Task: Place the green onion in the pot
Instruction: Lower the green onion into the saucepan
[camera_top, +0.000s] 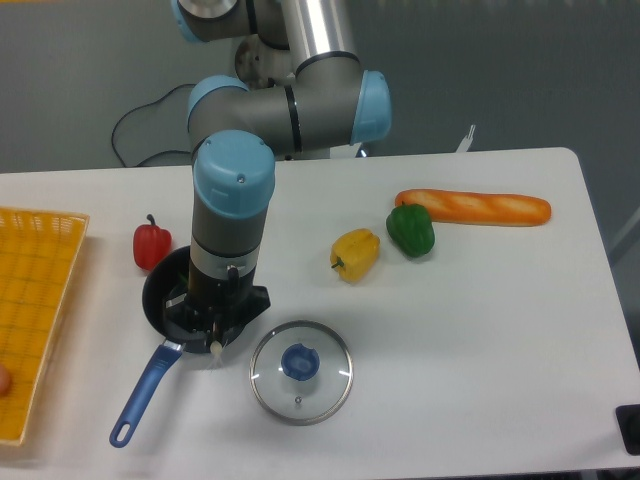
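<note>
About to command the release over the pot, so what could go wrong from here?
The end effector hides most of the green onion; only its white tip shows, at the pot's near rim above the blue handle. Released now, the onion might hang over the rim or tip out. The glass lid lies close by and could get knocked.

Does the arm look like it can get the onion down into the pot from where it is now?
Probably yes. The tool hangs right over the pot, whose glass lid lies off beside it. Only the green onion's white tip shows beneath the tool.
</note>
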